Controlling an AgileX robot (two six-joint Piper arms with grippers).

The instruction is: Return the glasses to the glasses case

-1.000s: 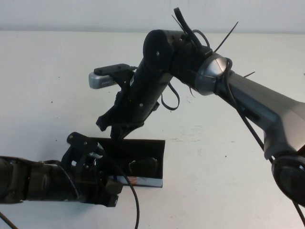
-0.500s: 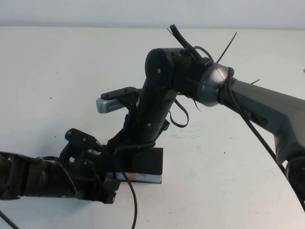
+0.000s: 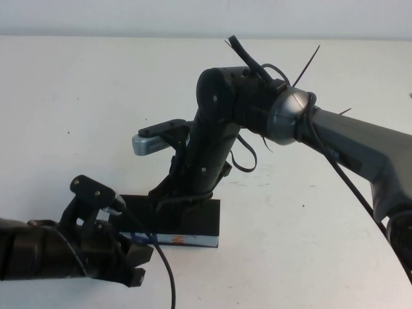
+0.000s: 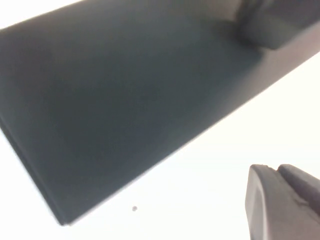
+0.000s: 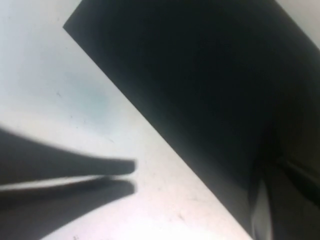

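Note:
The glasses case (image 3: 201, 217) lies closed on the white table, flat black lid on top and light-blue printed front side (image 3: 187, 239) facing me. The glasses are hidden. My right gripper (image 3: 170, 201) is shut and empty, tips down on the lid's middle; in the right wrist view the gripper (image 5: 280, 200) rests on the black lid (image 5: 200, 85). My left gripper (image 3: 138, 256) is shut and empty, just off the case's front-left corner, apart from it. In the left wrist view the left gripper (image 4: 277, 169) hovers over bare table beside the lid (image 4: 115, 100).
The white table (image 3: 302, 212) spreads around the case. My right arm (image 3: 347, 141) reaches across from the right, with its wrist camera (image 3: 151, 143) above the case. Loose black cables hang from both arms.
One second ago the lid stood open with the glasses inside. The right gripper came down onto it and the lid is now shut. The left gripper has drawn back toward the near left.

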